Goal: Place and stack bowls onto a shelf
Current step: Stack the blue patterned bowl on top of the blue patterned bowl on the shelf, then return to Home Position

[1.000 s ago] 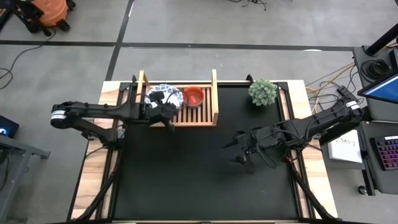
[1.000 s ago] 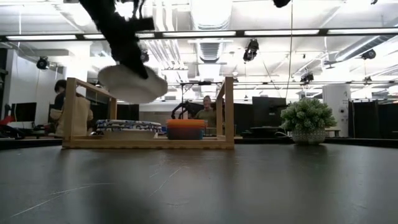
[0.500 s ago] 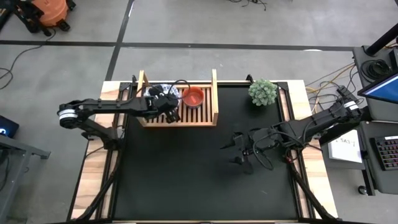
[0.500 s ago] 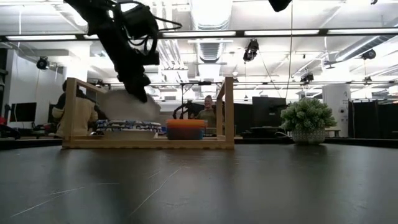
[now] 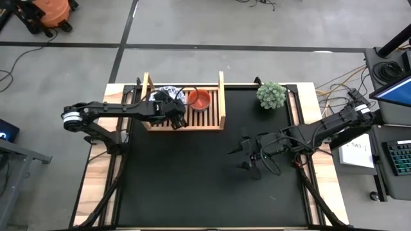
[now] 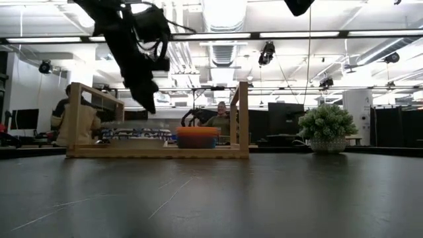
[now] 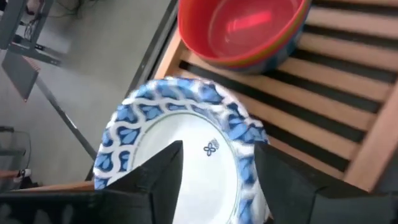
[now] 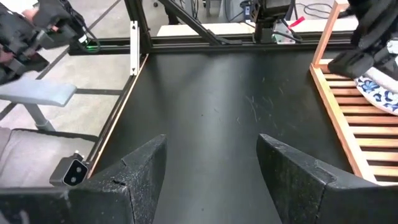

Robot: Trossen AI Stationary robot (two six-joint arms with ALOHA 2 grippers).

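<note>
A white bowl with a blue patterned rim [image 7: 180, 155] lies in the left part of the wooden slatted shelf [image 5: 215, 122], on top of another patterned bowl [image 6: 132, 135]. My left gripper [image 7: 217, 149] hovers open just above it [image 6: 142, 99], one finger to either side, touching nothing. To its right a red bowl [image 7: 242, 25] sits on the slats, nested on other coloured bowls [image 6: 197, 137]. My right gripper [image 5: 247, 154] waits open over the middle of the black table [image 8: 211, 162].
A small green bushy plant [image 5: 271, 94] stands at the far right of the black mat. The shelf's raised side rails [image 6: 243, 116] flank the bowls. People sit in the room behind the table [image 6: 220, 119]. The mat in front of the shelf is bare [image 5: 192, 179].
My left gripper has carried the patterned bowl toward the far edge, over the shelf's left part, and gone down with it. It has then opened and let go. The bowl now lies on the patterned bowl below instead of hanging in the air.
</note>
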